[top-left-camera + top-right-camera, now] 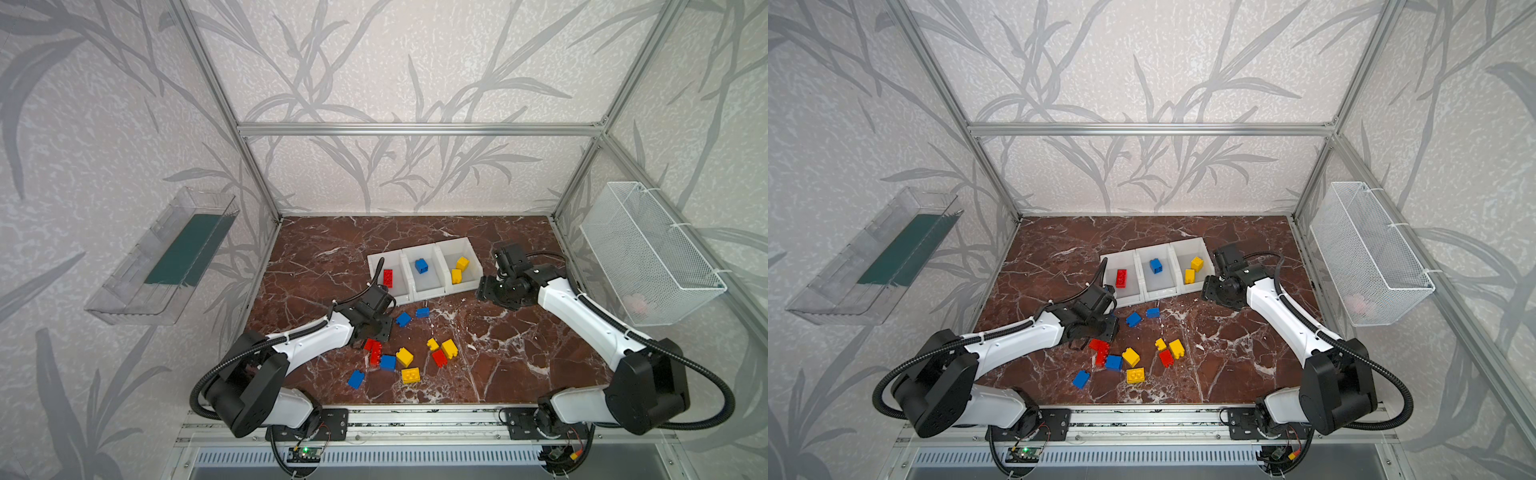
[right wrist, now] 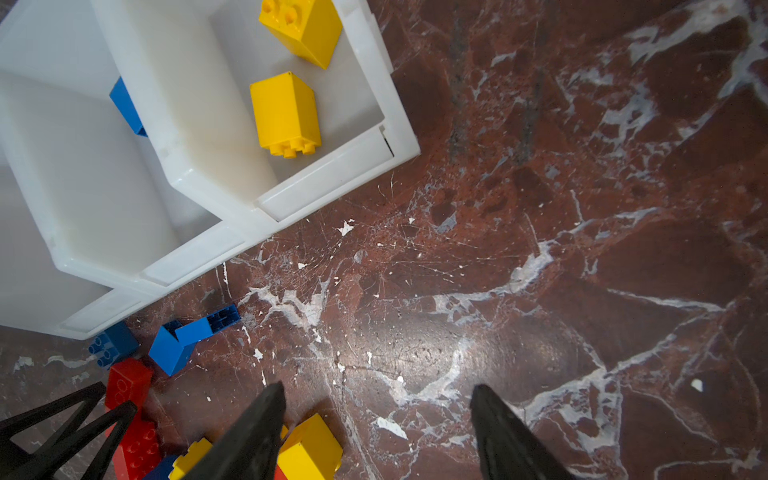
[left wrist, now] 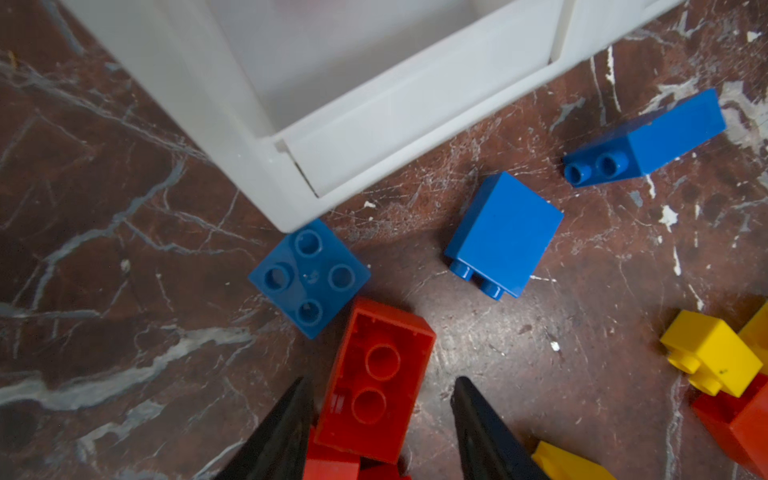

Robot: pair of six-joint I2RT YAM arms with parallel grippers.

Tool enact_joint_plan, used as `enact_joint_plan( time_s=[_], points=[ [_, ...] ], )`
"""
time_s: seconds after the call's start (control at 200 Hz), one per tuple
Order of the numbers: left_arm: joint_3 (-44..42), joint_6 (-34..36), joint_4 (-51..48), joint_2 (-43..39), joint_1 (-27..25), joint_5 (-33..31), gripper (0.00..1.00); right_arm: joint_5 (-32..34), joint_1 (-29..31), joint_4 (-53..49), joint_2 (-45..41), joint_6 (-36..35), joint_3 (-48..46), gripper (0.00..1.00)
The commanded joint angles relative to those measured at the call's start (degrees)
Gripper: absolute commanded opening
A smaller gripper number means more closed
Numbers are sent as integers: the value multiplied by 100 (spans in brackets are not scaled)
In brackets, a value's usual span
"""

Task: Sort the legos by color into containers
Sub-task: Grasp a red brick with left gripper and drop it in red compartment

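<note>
Three white bins [image 1: 430, 294] sit mid-frame in both top views, holding sorted legos [image 1: 421, 266]: one red, one blue, two yellow. Loose legos [image 1: 404, 356] lie scattered on the counter [image 1: 324, 257] just below them. The left tool [image 3: 382, 380] stands partly open astride a red brick [image 3: 378, 332], a gap showing at one finger, so nothing is gripped. The right tool [image 2: 377, 387], just right of the bins, gapes wide over the counter, empty.

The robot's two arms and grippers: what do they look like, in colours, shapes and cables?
Both the left arm and the right arm have white, smooth link covers between bulky black joint housings. A black ribbed cable hose runs along each arm, tied on with white ties. The left gripper and right gripper each carry two black fingers that taper to points.
</note>
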Motion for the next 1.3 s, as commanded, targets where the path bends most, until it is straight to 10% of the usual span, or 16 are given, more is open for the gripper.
enact_joint_plan(
  time_s=[0.0, 0.53, 0.895, 1.295],
  points=[
    [166, 122, -8, 145, -47, 19, 56, -42, -24, 81, -137, 164, -104, 72],
    [389, 186, -63, 374, -254, -89, 29, -38, -41, 75, -310, 275, -286, 72],
    [1023, 244, 362, -358, -118, -541, 28, 115, -76, 102, -815, 254, -575, 72],
    [2087, 547, 560, 1016, 620, -149, 28, 57, -76, 172, -1576, 249, -1199, 72]
  ],
)
